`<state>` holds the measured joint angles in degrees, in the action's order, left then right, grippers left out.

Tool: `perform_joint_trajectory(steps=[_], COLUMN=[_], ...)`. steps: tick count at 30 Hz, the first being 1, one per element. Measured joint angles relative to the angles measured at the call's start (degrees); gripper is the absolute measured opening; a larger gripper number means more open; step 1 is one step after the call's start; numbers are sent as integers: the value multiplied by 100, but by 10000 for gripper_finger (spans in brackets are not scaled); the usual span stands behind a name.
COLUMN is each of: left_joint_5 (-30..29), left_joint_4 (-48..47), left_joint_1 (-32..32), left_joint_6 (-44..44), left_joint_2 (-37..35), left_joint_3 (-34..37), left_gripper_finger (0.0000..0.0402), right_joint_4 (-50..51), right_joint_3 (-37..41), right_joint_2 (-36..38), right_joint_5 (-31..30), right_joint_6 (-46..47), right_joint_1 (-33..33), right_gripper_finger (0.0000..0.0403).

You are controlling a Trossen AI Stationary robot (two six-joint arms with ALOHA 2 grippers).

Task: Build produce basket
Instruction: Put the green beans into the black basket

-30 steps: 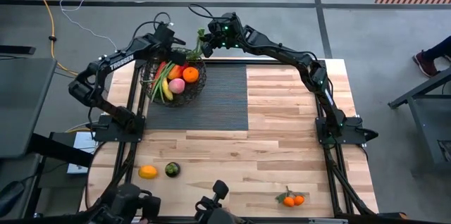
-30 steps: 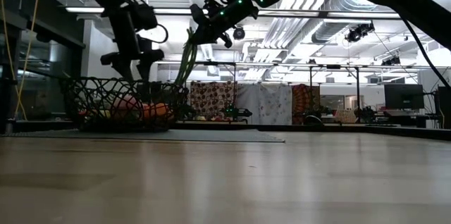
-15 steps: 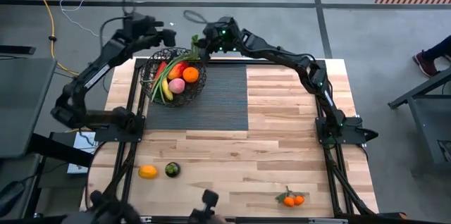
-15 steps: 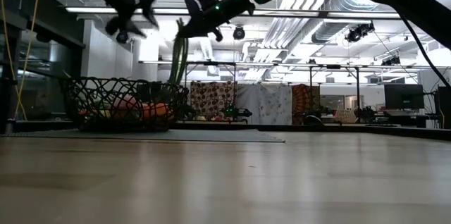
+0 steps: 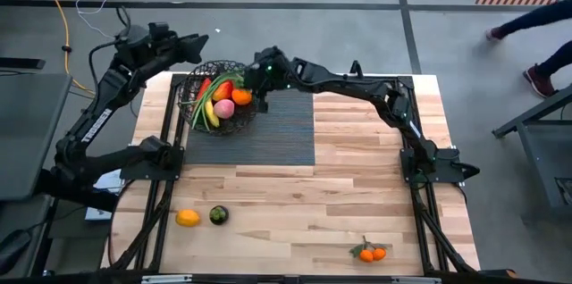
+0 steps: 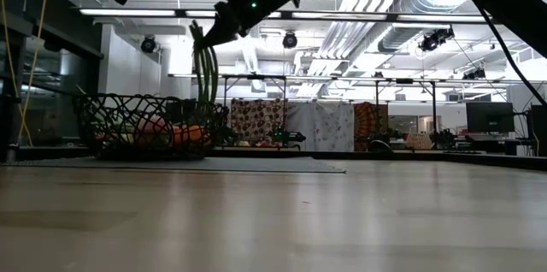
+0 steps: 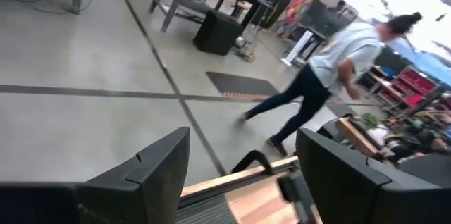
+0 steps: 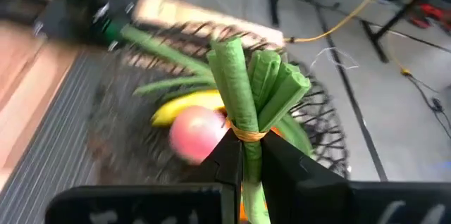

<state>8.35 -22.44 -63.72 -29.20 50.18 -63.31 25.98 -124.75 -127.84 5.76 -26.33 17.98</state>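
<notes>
The left gripper hung with fingers spread and empty, past the table's far left corner. Just right of it, the basket sat on the dark mat. Above its right rim, the right gripper clenched banded green stalks.

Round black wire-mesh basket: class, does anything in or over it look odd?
Yes. Over the round black wire-mesh basket, the right gripper holds a banded bundle of long green stalks upright, not lying in it like the yellow banana and pink fruit.

Basket contents blurred; stalks' lower ends cut off.
</notes>
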Motion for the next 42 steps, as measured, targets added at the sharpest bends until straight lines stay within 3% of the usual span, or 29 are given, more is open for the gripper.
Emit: perform_joint_trajectory(steps=[9, 16, 42], left_joint_5=[-1, -20, -128], left_joint_4=[-2, 1, 223], left_joint_1=[405, 587, 732], left_joint_6=[-276, -611, -815], left_joint_2=[-86, -99, -105], left_joint_3=[0, 0, 0], left_gripper_finger=[250, 250, 250], right_joint_4=[101, 113, 446], right_joint_3=[0, 0, 0], right_joint_2=[-351, -784, -930], right_joint_5=[-28, -61, -229], right_joint_6=[-1385, -1882, -2215], right_joint_1=[-231, -368, -438], right_gripper_finger=[23, 23, 31])
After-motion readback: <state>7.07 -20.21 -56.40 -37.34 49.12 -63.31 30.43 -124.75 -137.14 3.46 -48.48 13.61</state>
